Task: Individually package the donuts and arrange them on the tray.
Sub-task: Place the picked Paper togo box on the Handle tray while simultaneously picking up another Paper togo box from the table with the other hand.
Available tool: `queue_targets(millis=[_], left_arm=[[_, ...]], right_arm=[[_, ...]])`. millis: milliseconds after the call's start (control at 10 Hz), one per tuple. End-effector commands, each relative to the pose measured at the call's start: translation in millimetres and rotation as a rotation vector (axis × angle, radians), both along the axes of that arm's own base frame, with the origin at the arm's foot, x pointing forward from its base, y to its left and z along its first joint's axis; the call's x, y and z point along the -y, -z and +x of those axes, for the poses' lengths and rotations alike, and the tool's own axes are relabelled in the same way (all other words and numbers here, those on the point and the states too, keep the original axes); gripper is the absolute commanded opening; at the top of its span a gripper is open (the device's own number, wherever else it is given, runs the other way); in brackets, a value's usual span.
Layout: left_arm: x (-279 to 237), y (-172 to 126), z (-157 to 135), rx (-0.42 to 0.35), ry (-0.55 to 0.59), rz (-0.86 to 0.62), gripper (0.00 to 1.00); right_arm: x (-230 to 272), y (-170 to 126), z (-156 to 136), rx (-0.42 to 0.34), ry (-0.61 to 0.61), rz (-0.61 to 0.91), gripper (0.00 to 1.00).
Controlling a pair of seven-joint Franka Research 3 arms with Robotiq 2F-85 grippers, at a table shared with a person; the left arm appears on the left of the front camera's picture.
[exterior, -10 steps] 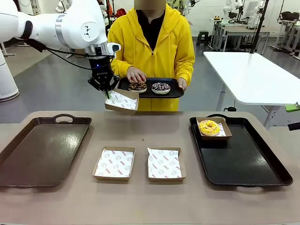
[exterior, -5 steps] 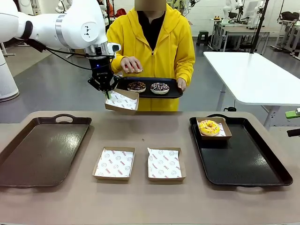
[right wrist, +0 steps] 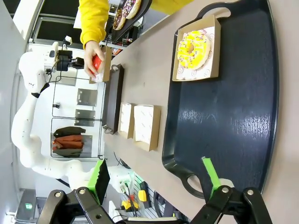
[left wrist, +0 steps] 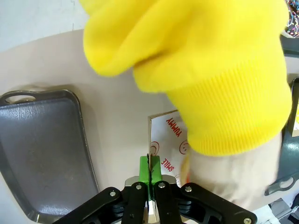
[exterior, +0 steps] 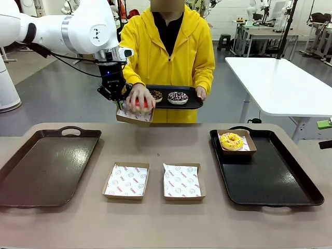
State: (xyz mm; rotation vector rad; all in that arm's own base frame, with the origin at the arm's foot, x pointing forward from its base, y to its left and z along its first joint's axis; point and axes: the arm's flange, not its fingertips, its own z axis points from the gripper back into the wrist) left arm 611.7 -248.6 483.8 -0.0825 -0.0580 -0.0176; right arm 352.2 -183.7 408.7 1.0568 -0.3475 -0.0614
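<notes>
On the box's (left wrist: pixel 163 135) white liner we read "YUMMY" in red; the left gripper (left wrist: pixel 149 179) pinched the cardboard edge. A hand (exterior: pixel 139 96) held the red donut (exterior: pixel 140 104) over it. The right gripper (right wrist: pixel 156 182) stood open. The yellow donut (exterior: pixel 231 140) sat boxed at the black tray's (exterior: pixel 270 181) far-left corner.

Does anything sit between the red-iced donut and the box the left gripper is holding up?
Nothing visible does. The person's hand holds the red-iced donut right at the open top of the box, which the left gripper pinches by its rim. What shows of the box's paper lining is bare.
</notes>
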Motion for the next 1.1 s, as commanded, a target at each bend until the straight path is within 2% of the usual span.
queue_targets(millis=[0,1000], left_arm=[[-1.4,-0.7,-1.9,0.005,0.005,-0.013,0.0],[-1.4,-0.7,-1.9,0.005,0.005,-0.013,0.0]], right_arm=[[-1.4,-0.4,-4.3,-0.011,-0.007,-0.003,1.0],[-1.4,-0.4,-4.3,-0.011,-0.007,-0.003,1.0]])
